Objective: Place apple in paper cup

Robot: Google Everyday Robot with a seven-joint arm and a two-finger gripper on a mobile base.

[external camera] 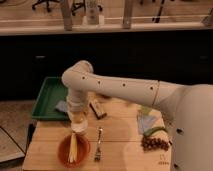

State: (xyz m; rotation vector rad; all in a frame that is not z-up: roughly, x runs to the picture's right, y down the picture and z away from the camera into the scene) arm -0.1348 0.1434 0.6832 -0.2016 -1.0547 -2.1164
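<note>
The white paper cup (79, 128) stands on the wooden table, just behind the orange bowl. My gripper (78, 118) points straight down right over the cup's mouth, at the end of the white arm (120, 87) that reaches in from the right. A small yellow-orange patch, the apple (80, 121), shows at the gripper's tip, level with the cup's rim. The gripper hides most of the apple, so I cannot tell whether it is inside the cup or held just above it.
The orange bowl (63, 150) holds a yellow corn cob (73, 148). A fork (98, 145) lies to its right. A green tray (46, 99) sits at the back left, a snack bar (98, 109) beside the arm, dark grapes (155, 143) and a blue-green bag (147, 121) at the right.
</note>
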